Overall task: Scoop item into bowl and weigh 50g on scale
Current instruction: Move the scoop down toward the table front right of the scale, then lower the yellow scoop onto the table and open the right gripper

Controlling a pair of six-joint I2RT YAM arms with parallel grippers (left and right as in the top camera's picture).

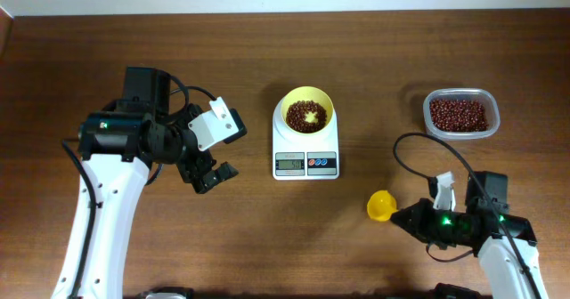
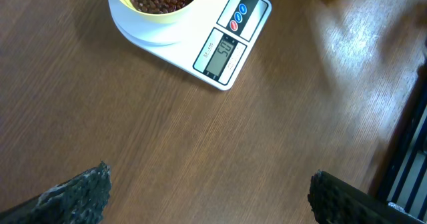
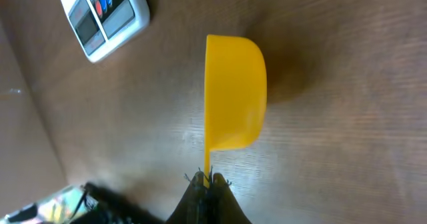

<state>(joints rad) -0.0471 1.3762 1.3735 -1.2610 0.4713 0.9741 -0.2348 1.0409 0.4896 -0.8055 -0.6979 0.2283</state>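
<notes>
**Overhead view: bowl loaded, scoop low in the right pincer**

The right pincer (image 1: 403, 214) is pressed together on the thin handle end of the scoop (image 1: 380, 206), whose cup sits just beyond its tips and looks empty. Whether the cup touches the table (image 1: 134, 32) I cannot tell. The bowl (image 1: 307, 92), holding beans (image 1: 297, 117), stands on the scale (image 1: 305, 164), ahead of that pincer and off to its left. The container (image 1: 460, 92) lies well to the right of it.

The left pincer (image 1: 212, 176) is spread and grips nothing, with the scale just ahead of its tips.

Risks, as I judge them:
- The display seems to read near fifty, though the digits are blurred. One more scoop could overshoot.
- With only the handle's end pinched, the cup may pivot or slip when loaded.
- Either pincer brushing the scale would upset the reading.

The right arm lies low and nearly level, reaching in from the table's near corner. The left arm is folded, its wrist bent down toward the wood.
</notes>
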